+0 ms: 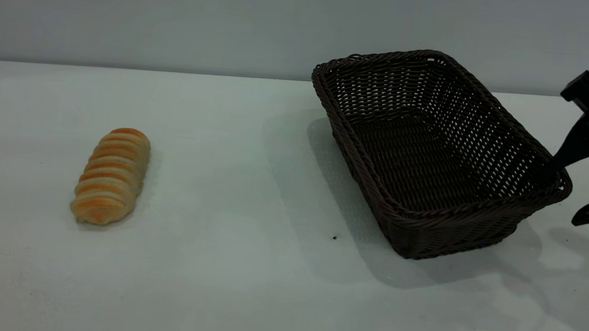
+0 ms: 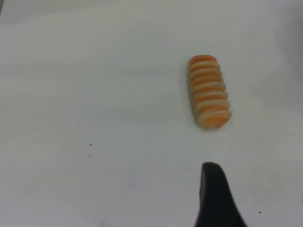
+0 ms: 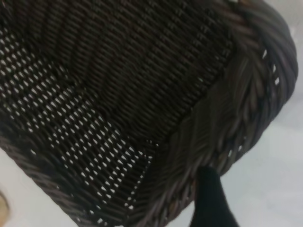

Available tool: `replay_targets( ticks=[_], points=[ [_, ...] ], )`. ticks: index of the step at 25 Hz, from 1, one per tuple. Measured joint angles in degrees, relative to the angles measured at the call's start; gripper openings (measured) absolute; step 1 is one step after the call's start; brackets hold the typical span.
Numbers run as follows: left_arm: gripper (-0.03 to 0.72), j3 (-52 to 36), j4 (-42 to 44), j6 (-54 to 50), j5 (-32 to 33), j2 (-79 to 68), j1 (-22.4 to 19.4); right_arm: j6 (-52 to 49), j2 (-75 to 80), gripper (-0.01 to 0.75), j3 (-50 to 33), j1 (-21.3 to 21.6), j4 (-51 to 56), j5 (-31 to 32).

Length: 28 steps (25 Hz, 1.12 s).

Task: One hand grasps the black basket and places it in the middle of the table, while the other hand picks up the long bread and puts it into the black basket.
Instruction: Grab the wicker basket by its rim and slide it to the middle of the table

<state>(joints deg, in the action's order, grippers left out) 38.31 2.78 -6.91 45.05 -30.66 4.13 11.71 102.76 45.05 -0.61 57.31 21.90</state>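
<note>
The long bread point(image 1: 111, 175), a golden-orange loaf with pale cross-stripes, lies on the table point(image 1: 241, 268) at the left. It also shows in the left wrist view point(image 2: 209, 91). The black basket point(image 1: 431, 151) stands right of centre, empty. My right gripper point(image 1: 567, 191) is open at the basket's right corner, with the rim between its two fingers. In the right wrist view one finger point(image 3: 213, 198) lies against the outside of the basket's rim point(image 3: 255, 85). My left gripper shows only as one black finger point(image 2: 215, 198) above the table, short of the bread, holding nothing.
A grey wall point(image 1: 179, 14) runs along the table's far edge. Bare tabletop lies between the bread and the basket, with a small dark speck point(image 1: 334, 237) in front of the basket.
</note>
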Motion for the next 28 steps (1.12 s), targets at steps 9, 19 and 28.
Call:
replay_targets(
  ticks=[9, 19, 28],
  points=[
    [0.466, 0.0, 0.0, -0.3, 0.5, 0.0, 0.0, 0.0, 5.1, 0.504, 3.3, -0.5, 0.9, 0.2],
    [0.466, 0.0, 0.0, -0.3, 0.6, 0.0, 0.0, 0.0, 10.4, 0.505, 5.2, -1.0, 2.8, -2.1],
    [0.466, 0.0, 0.0, -0.3, 1.0, 0.0, 0.0, -0.7, 19.4, 0.363, 13.8, -5.6, 2.9, -1.9]
  ],
)
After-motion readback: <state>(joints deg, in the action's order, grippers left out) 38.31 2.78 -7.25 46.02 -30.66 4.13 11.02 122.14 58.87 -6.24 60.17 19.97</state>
